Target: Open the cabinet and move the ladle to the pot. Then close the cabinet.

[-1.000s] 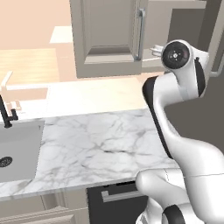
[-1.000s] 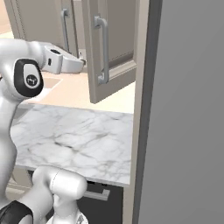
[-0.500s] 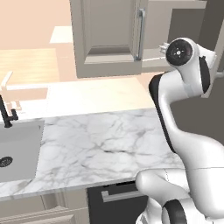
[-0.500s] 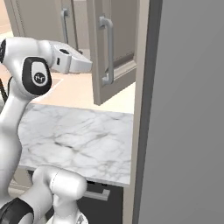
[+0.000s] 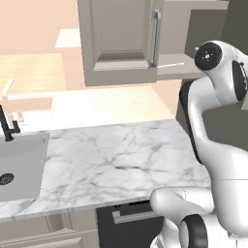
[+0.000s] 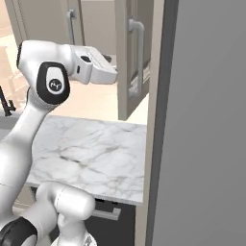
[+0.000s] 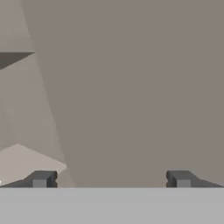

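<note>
The cabinet's left door (image 5: 121, 38) is shut. Its right door (image 6: 124, 57) stands swung out, almost edge-on in the right base view, with its silver bar handle (image 6: 139, 53) facing right. My hand (image 6: 96, 67) is raised to cabinet height, its front end at the open door's edge. In the hand view the gripper (image 7: 111, 179) is open, fingertips (image 7: 43, 179) wide apart with nothing between them, facing the bare grey inner side of the open right door. A thin pale rod (image 5: 170, 64) lies on the cabinet's bottom board; I cannot tell whether it is the ladle. The pot is out of view.
A marble counter (image 5: 121, 160) runs below the cabinet, with a sink (image 5: 19, 164) and dark tap (image 5: 7, 126) at the left. A tall dark grey unit (image 6: 202, 120) stands close on the right. A dark appliance front (image 5: 128, 218) sits under the counter edge.
The arm has lifted and the hand has moved right and forward toward the cabinet opening. The right door stands wider than a second ago. The jaws stayed wide.
</note>
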Robot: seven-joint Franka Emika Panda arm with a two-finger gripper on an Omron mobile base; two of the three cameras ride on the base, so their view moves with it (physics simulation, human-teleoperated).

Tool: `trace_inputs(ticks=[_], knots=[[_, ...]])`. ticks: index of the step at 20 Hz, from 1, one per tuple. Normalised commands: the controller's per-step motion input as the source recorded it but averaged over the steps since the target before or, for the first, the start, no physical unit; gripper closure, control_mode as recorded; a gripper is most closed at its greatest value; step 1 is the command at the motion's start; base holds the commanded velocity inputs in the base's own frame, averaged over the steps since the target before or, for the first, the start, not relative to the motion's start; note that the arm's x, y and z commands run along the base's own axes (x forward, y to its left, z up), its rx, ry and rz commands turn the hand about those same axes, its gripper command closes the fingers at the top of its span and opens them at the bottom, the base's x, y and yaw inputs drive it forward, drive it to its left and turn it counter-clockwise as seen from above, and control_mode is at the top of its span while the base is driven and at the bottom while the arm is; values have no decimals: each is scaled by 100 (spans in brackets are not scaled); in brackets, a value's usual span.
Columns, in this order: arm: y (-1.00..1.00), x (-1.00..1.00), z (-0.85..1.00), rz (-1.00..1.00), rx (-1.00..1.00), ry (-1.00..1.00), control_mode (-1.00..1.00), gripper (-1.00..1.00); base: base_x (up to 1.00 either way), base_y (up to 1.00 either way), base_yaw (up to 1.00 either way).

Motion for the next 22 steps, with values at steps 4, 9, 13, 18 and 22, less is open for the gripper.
trace_inputs(ticks=[4, 9, 13, 18, 22], knots=[[-68, 0, 0, -18, 0, 0, -100, -100, 0, 0, 0], [-29, -3, 1, -10, 0, -1, -100, -100, 0, 0, 0], [34, -51, 15, 2, 1, -4, -100, -100, 0, 0, 0], [71, -74, 16, 26, 1, 0, -100, -100, 0, 0, 0], [68, -62, 10, 35, 1, 0, -100, -100, 0, 0, 0]])
